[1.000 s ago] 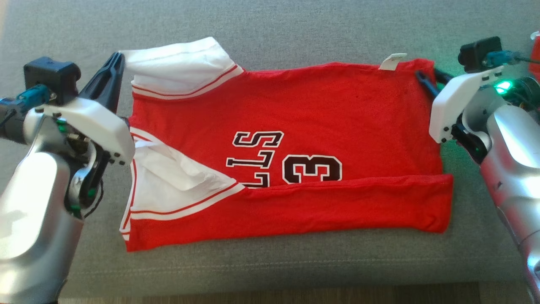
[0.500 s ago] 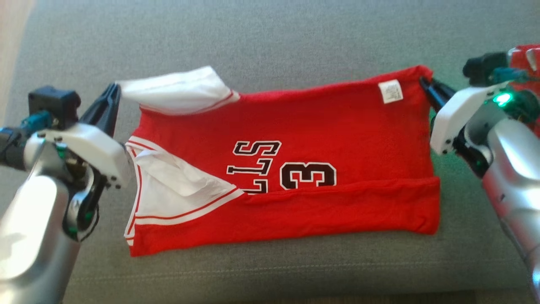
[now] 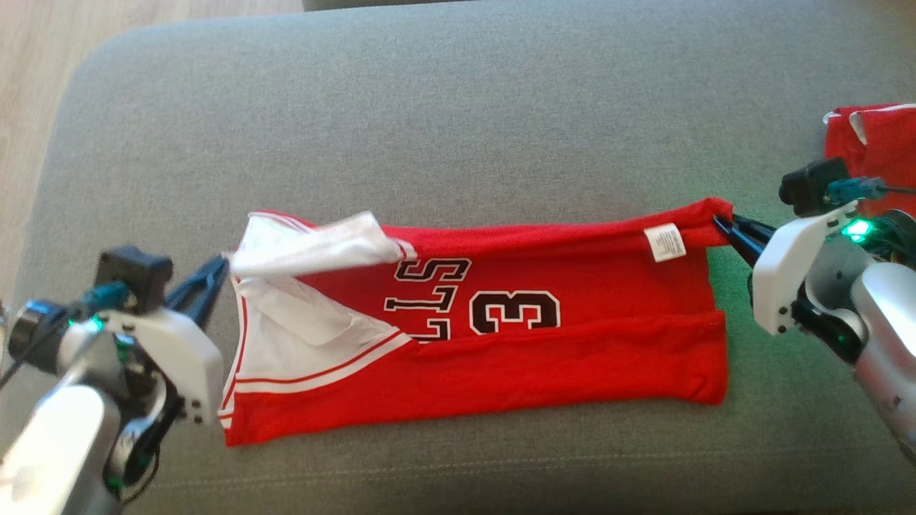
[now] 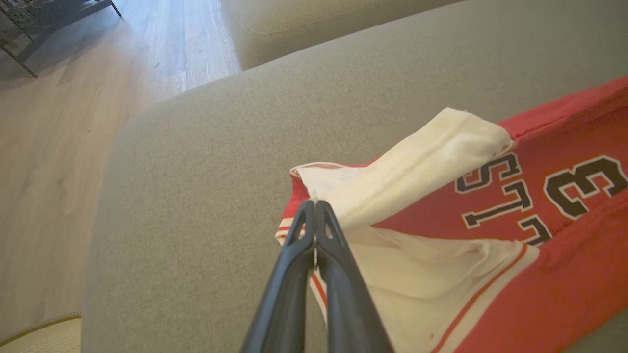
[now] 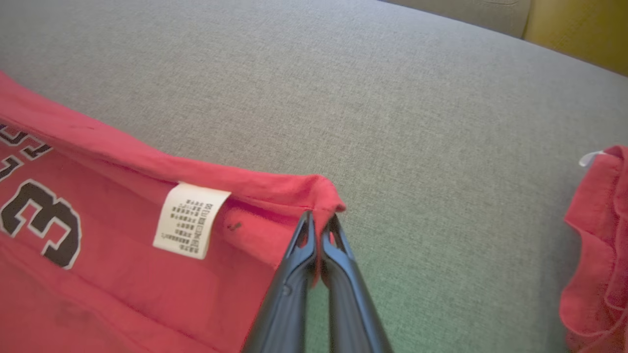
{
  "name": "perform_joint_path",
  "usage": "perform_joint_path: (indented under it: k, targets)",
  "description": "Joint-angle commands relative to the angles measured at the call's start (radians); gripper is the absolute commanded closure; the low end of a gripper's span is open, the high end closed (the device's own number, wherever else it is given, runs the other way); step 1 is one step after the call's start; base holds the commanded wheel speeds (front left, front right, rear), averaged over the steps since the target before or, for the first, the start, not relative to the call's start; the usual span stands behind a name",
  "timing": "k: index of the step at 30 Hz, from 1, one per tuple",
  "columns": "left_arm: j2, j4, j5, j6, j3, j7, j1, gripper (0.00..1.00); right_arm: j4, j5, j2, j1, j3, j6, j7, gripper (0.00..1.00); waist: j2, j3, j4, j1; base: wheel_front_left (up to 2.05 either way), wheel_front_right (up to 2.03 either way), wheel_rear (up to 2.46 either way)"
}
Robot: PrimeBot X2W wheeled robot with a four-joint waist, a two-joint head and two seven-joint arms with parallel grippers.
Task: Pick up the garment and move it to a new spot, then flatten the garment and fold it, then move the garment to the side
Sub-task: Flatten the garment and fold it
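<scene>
Stretching left to right across the grey cushion [image 3: 458,129], the red garment [image 3: 501,365] lies with its near long edge already turned over toward the middle. That flap covers the lower part of the black lettering and of the "3" [image 3: 515,311].

The left gripper [image 3: 223,263] has its two dark fingers pressed together on the tip of the white sleeve [image 3: 308,243] at the garment's far-left corner. The sleeve is raised off the cushion and drapes over the white-trimmed cloth beneath it. The right gripper [image 3: 718,223] is pinched tight on the far-right corner of the red hem, near the white label [image 3: 665,242]. The garment's far edge runs in a nearly straight line between the two grips and looks slightly rolled over.

Another red cloth [image 3: 869,136] sits at the cushion's far right, apart from the garment. Pale wood floor [image 3: 43,57] shows beyond the cushion's left end.
</scene>
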Motion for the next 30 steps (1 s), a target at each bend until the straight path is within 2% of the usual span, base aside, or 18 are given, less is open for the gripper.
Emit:
perform_joint_path:
  k: [1,7,13,25,26,27,28,29,30]
  targets:
    - [0.052,-0.041,-0.006,-0.003,0.044,0.008,-0.028,1.00,-0.041,0.012,-0.037,0.010,0.008,0.000,0.016,1.00,0.0000,-0.004,0.001,0.0001,0.00,0.00,0.00]
    - [0.106,-0.090,-0.011,-0.025,0.020,0.062,0.044,1.00,-0.163,0.066,-0.099,0.071,0.026,0.000,0.135,1.00,0.0000,-0.018,0.003,0.0001,0.00,0.00,0.00]
    - [0.148,-0.130,-0.019,-0.028,0.013,0.115,0.084,1.00,-0.277,0.105,-0.156,0.131,0.011,0.000,0.238,1.00,0.0000,-0.028,0.010,0.0001,0.00,0.00,0.00]
    - [0.191,-0.152,-0.005,-0.041,-0.026,0.172,0.119,1.00,-0.425,0.162,-0.183,0.240,-0.053,0.000,0.438,1.00,0.0000,-0.041,0.008,0.0001,0.00,0.00,0.00]
    - [0.199,-0.153,0.011,-0.046,-0.035,0.169,0.117,1.00,-0.434,0.158,-0.183,0.248,-0.059,0.000,0.447,0.80,0.0000,-0.041,0.008,0.0001,0.00,0.00,0.00]
    - [0.203,-0.153,0.019,-0.053,-0.045,0.168,0.116,1.00,-0.439,0.153,-0.183,0.255,-0.067,0.000,0.457,0.00,0.0000,-0.042,0.008,0.0001,0.00,0.00,0.00]
    - [0.202,-0.152,0.017,-0.058,-0.053,0.169,0.118,1.00,-0.446,0.149,-0.181,0.262,-0.074,0.000,0.463,0.00,0.0000,-0.043,0.009,0.0001,0.00,0.00,0.00]
    - [0.197,-0.150,0.010,-0.060,-0.056,0.171,0.121,0.59,-0.453,0.147,-0.176,0.268,-0.088,0.000,0.463,0.00,0.0000,-0.044,0.009,0.0001,0.00,0.00,0.00]
    - [0.194,-0.148,0.004,-0.058,-0.056,0.175,0.123,0.10,-0.459,0.145,-0.171,0.274,-0.102,0.000,0.465,0.00,0.0000,-0.045,0.009,0.0001,0.00,0.00,0.00]
